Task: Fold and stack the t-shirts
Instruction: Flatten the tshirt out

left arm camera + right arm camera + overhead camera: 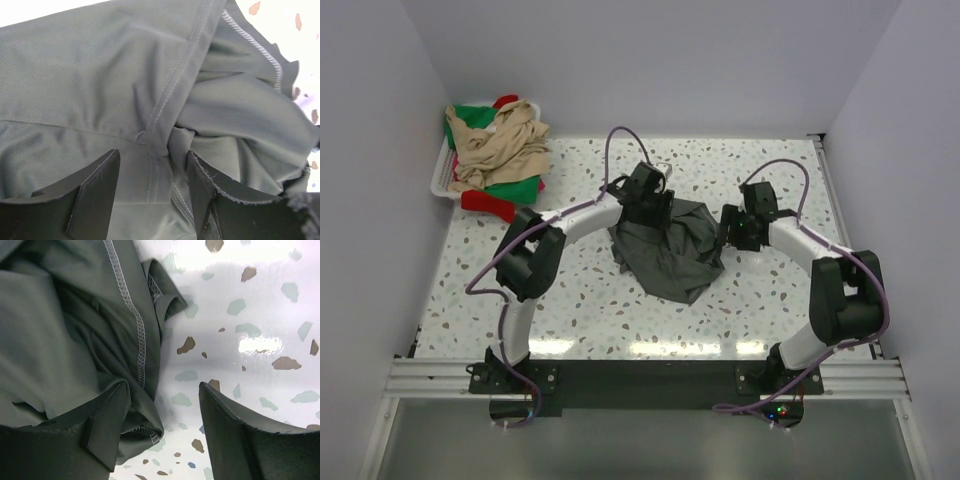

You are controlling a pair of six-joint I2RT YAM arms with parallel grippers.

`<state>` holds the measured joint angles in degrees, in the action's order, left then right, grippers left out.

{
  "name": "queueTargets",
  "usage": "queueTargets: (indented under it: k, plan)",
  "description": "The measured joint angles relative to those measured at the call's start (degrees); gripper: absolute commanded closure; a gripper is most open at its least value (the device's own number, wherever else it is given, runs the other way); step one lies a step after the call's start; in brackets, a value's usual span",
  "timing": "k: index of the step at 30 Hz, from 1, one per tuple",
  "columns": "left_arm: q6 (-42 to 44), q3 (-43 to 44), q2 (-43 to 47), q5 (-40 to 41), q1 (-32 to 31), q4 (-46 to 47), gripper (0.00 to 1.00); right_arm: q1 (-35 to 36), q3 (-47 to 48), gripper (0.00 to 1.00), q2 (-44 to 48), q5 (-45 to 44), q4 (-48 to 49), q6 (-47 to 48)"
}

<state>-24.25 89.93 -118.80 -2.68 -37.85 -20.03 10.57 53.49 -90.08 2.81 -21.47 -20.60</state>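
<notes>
A dark grey t-shirt (670, 252) lies crumpled in the middle of the table. My left gripper (646, 206) is over the middle of its far part. In the left wrist view its jaws (152, 175) stand open, with a stitched seam and a bunched fold of the grey t-shirt (100, 80) between them. My right gripper (734, 232) is at the shirt's right edge, open. In the right wrist view (162, 412) its left finger (107, 422) rests on the hemmed edge of the grey t-shirt (60, 340), and its right finger (235, 435) is over bare table. Beige (505, 145), green (515, 190) and red (488, 204) t-shirts are piled at the far left.
A white plastic basket (438, 180) holds the pile of shirts in the far left corner, and the red one hangs over its front edge. White walls enclose the speckled table (580, 300) on three sides. A black rail (640, 382) with both arm bases runs along the near edge.
</notes>
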Motion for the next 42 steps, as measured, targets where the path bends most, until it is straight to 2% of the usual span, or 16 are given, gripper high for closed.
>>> queueTargets:
  k: [5, 10, 23, 42]
  plan:
    - [0.1, 1.2, -1.3, 2.1, 0.0, -0.7, 0.48, -1.5, 2.5, 0.37, 0.0, 1.1, 0.1, -0.2]
    - [0.1, 1.0, -1.4, 3.8, 0.1, 0.5, 0.48, -2.0, 3.5, 0.37, 0.0, 1.8, 0.0, -0.5]
    - [-2.4, -2.7, 1.2, -0.4, 2.0, 9.2, 0.48, -2.4, 3.5, 0.36, 0.0, 3.0, -0.1, -0.9]
    - [-3.2, -2.0, -1.5, -2.2, 2.6, 10.1, 0.48, -2.4, 3.5, 0.36, 0.0, 4.3, -0.2, -1.2]
